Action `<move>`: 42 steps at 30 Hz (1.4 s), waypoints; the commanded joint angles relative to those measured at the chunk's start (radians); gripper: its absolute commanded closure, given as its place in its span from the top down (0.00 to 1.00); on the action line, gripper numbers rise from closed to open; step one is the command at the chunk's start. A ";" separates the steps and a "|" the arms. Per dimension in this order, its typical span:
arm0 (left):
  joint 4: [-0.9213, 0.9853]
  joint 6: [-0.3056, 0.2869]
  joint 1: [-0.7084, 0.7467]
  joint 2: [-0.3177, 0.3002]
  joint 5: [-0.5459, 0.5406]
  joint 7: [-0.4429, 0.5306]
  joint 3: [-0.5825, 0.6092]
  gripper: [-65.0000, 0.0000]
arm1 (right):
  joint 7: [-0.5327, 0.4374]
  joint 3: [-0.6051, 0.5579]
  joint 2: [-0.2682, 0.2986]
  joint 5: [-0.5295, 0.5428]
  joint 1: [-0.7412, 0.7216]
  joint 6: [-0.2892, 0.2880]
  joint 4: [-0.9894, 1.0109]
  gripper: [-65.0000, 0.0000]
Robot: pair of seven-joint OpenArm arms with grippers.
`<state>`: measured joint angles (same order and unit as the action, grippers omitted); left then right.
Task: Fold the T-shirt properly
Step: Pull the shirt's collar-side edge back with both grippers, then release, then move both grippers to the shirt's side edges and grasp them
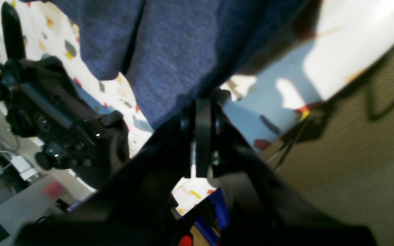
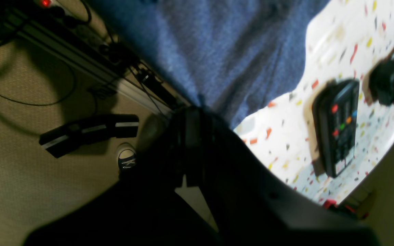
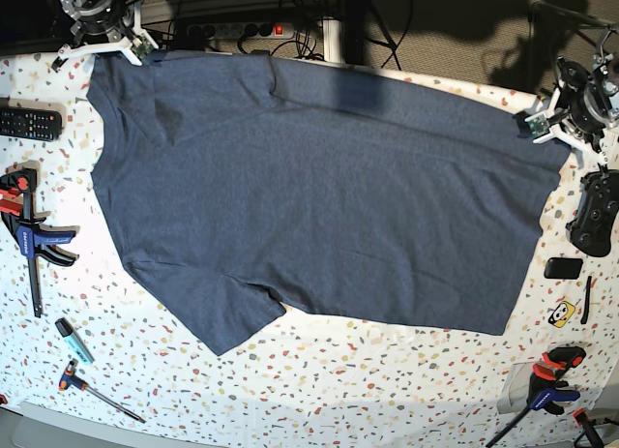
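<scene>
The navy-blue T-shirt lies spread wide over the speckled table, plain side up, with one sleeve pointing to the front left. My right gripper is at the table's far left corner, shut on the shirt's edge there; in the right wrist view the cloth runs into the closed right gripper. My left gripper is at the far right, shut on the shirt's other far corner. In the left wrist view the fabric hangs taut from the left gripper.
A black game controller lies on the right, seen close to my left gripper. A remote sits at the left edge. Clamps lie at the left and front right. A marker lies front left.
</scene>
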<state>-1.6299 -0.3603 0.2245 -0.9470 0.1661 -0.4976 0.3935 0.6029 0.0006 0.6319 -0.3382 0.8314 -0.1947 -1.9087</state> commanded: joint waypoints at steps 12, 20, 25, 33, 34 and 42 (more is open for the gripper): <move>-0.019 0.020 -0.011 -0.033 0.023 -0.153 -0.013 0.37 | 0.087 0.014 0.016 -0.029 0.003 0.026 -0.126 0.29; -0.113 0.018 -0.011 -0.170 -0.099 -0.214 -0.020 0.37 | 0.103 0.044 0.016 -0.024 0.003 0.008 -0.232 0.29; -0.113 0.016 -0.012 -0.168 -0.243 -0.046 -0.135 0.37 | 0.073 0.121 0.016 0.115 -0.006 0.008 -0.239 0.29; -0.046 -0.082 -0.139 0.002 -0.516 0.103 -0.349 0.37 | -0.020 0.158 -0.043 0.330 -0.131 0.007 -0.205 0.29; -0.015 -0.098 -0.172 0.035 -0.540 0.107 -0.352 0.37 | -0.020 0.157 -0.058 0.360 -0.171 -0.002 -0.186 0.29; 0.307 -0.221 -0.485 0.272 -0.614 0.105 -0.351 0.37 | 0.014 0.155 -0.132 0.554 -0.488 -0.157 0.000 0.29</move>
<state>-1.3056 -0.5877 -0.2413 -0.6498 -0.4385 -0.4164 0.0513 0.6361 0.1501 0.4866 0.2192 0.3485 -0.3470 -1.8927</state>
